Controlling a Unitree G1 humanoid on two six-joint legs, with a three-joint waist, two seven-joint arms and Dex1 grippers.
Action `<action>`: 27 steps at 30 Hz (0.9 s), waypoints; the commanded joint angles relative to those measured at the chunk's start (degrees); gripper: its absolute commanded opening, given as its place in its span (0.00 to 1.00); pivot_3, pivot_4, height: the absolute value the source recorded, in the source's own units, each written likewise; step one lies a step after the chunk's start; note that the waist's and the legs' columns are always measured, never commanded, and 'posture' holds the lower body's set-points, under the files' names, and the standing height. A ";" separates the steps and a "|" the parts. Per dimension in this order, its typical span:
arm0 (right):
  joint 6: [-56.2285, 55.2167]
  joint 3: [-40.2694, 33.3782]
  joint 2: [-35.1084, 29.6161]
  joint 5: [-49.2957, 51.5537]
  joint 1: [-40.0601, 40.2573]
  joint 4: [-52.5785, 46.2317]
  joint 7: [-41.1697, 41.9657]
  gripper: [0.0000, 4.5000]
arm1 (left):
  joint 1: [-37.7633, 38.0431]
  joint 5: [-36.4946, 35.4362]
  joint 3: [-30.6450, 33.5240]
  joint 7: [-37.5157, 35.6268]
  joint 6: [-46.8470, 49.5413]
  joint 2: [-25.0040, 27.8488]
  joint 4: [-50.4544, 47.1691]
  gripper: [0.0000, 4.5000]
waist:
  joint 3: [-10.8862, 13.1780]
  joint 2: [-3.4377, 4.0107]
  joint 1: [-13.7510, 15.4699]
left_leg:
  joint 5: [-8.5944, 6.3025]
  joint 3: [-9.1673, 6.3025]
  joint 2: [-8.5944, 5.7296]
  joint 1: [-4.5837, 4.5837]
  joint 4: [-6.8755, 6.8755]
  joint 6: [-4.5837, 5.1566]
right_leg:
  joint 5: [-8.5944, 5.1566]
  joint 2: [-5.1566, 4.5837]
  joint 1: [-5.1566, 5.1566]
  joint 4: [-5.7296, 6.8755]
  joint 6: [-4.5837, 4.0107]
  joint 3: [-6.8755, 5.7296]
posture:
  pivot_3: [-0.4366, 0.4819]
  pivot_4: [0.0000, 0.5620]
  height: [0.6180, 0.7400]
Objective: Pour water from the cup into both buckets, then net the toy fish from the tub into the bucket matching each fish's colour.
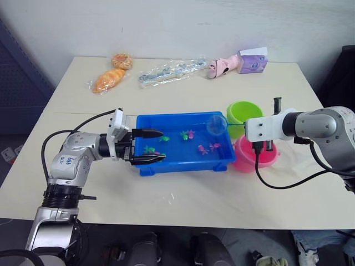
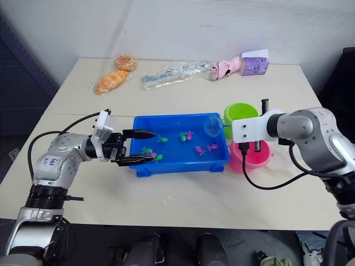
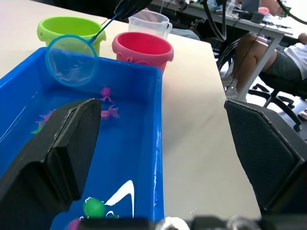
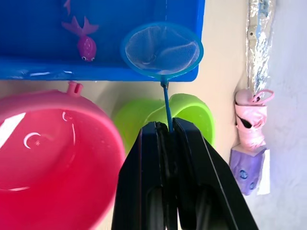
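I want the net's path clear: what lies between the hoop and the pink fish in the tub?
Nothing but bare tub floor and water: in the right wrist view the net hoop, held in the right tool, sits apart from the nearest pink fish.

Wall: plain pale grey-white (image 1: pixel 166 27), behind the far edge of the surface.
Surface: cream tabletop (image 1: pixel 183 188), matte, evenly lit.
Left side: dark blue-grey panel (image 1: pixel 16 83).
Left wrist view: another desk (image 3: pixel 240 19) with cables, and a seated person (image 3: pixel 283 52) on an office chair.
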 commanded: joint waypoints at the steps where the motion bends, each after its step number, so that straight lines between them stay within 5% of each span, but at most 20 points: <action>1: -2.64 1.10 0.93 -5.11 -3.04 0.30 1.93 0.00 | -0.24 -1.32 0.16 0.00 0.23 -0.43 -1.78 0.98 | 0.00 0.00 0.00 | 0.00 0.00 0.00 0.00 0.00 0.00 | 0.00 0.00 0.00 0.00 0.00 0.00 | 0.48 0.27 1.00; 15: -9.56 3.72 4.72 -14.62 -8.11 3.41 10.29 0.00 | -1.24 -1.38 -0.86 -0.23 1.42 -1.81 -1.64 0.98 | 0.00 0.00 0.00 | 0.01 -0.01 0.00 0.00 0.04 -0.02 | 0.00 0.01 0.01 0.06 0.00 -0.03 | 0.48 0.27 1.00; 27: -0.52 1.41 3.41 -10.50 -4.95 -3.89 23.84 0.00 | -0.82 -1.20 -1.16 -0.75 1.11 -1.58 -1.43 0.98 | 0.00 0.00 0.11 | 0.00 -0.05 -0.01 0.00 0.09 -0.01 | 0.00 -0.01 0.07 0.05 0.00 -0.07 | 0.48 0.27 1.00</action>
